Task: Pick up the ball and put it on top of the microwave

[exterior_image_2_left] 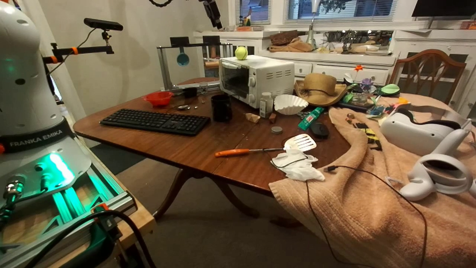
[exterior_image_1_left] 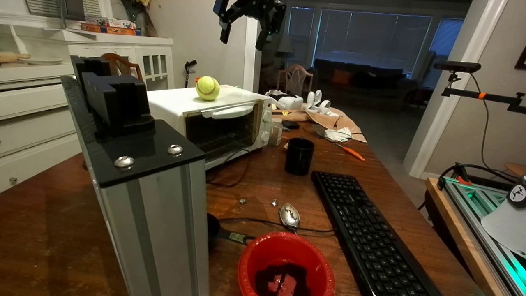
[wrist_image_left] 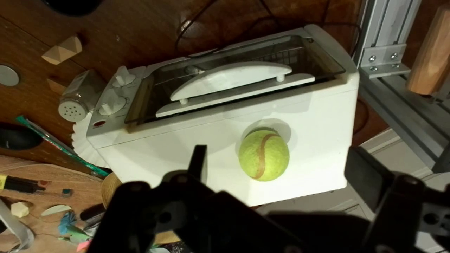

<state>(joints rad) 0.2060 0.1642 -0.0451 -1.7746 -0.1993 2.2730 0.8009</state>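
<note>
the tennis ball (exterior_image_1_left: 208,88) is sitting on the flat white top of the microwave (exterior_image_2_left: 275,74), behind the door handle (wrist_image_left: 230,82). up above, clear of the ball, hangs the black gripper (exterior_image_1_left: 242,40), its two fingers (wrist_image_left: 198,160) spread wide with nothing gripped between them.

around the base of the white arm (exterior_image_2_left: 29,96) runs a black band (exterior_image_2_left: 35,138) that reads "franka emika" in pale letters, easy to make out from here. a round white emblem (exterior_image_1_left: 517,193) with a dark figure also shows at the arm's base. on the microwave's front, the knobs (wrist_image_left: 111,102) have faint markings about them, and a red oval (wrist_image_left: 99,123) has tiny print below it, too small for me. the shaker jar (exterior_image_2_left: 266,106) just beside the microwave wears a label i can't read. near the black mouse (exterior_image_2_left: 319,130), a green packet (exterior_image_2_left: 311,118) carries red and white printing that blurs. the black utensil (exterior_image_1_left: 236,237) by the red bowl (exterior_image_1_left: 287,248) has a greenish printed patch on its handle, likewise illegible to me, and the keyboard (exterior_image_1_left: 370,234) close by the bowl shows pale specks on its keys, too fine to read.
</note>
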